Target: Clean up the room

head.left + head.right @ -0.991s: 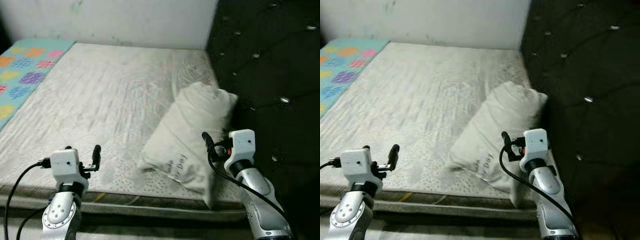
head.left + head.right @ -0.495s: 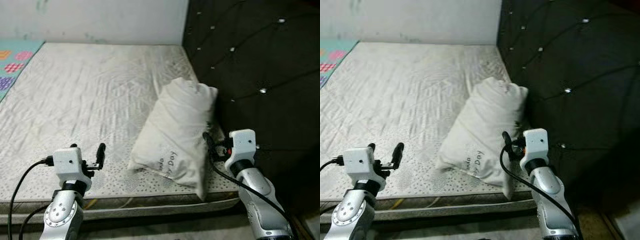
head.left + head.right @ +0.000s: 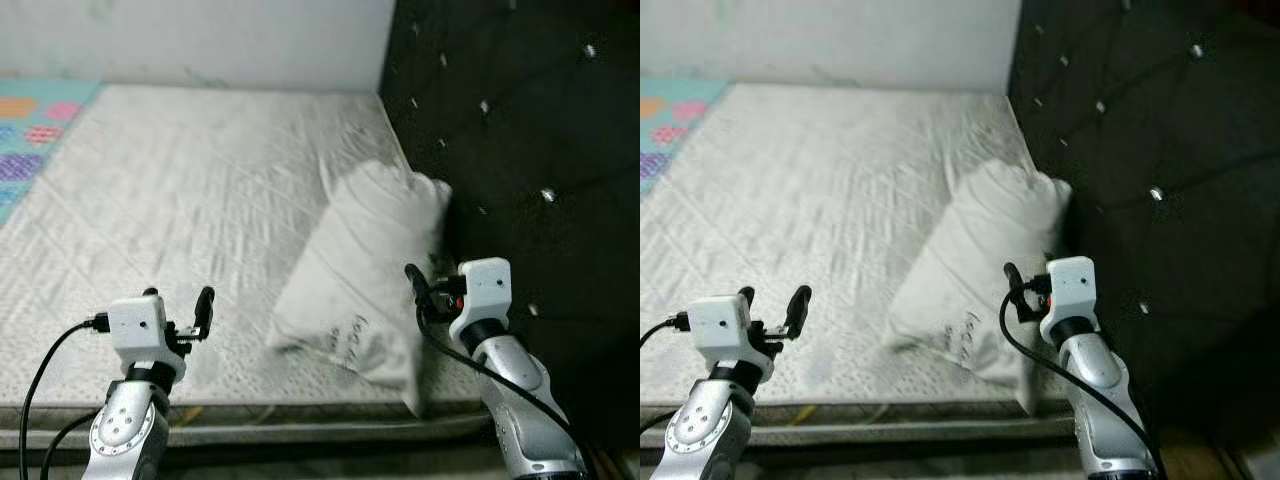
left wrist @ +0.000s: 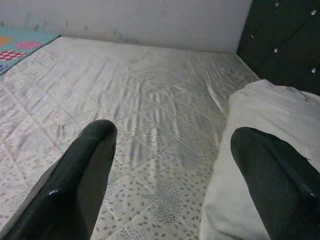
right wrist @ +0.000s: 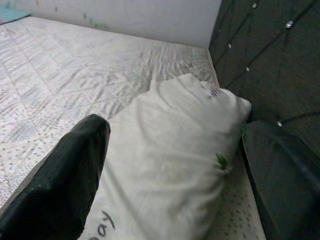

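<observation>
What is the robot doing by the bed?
The robot is standing at the edge of a bare mattress. A white pillow lies on it, next to the dark padded headboard. The right claw is open and pointed at the pillow. The left claw is open too, over the mattress. Neither is holding anything yet.

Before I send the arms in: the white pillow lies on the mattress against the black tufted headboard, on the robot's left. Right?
Not quite. The pillow lies on the mattress against the headboard, but on the robot's right, ahead of the right gripper, as the left eye view shows.
</observation>
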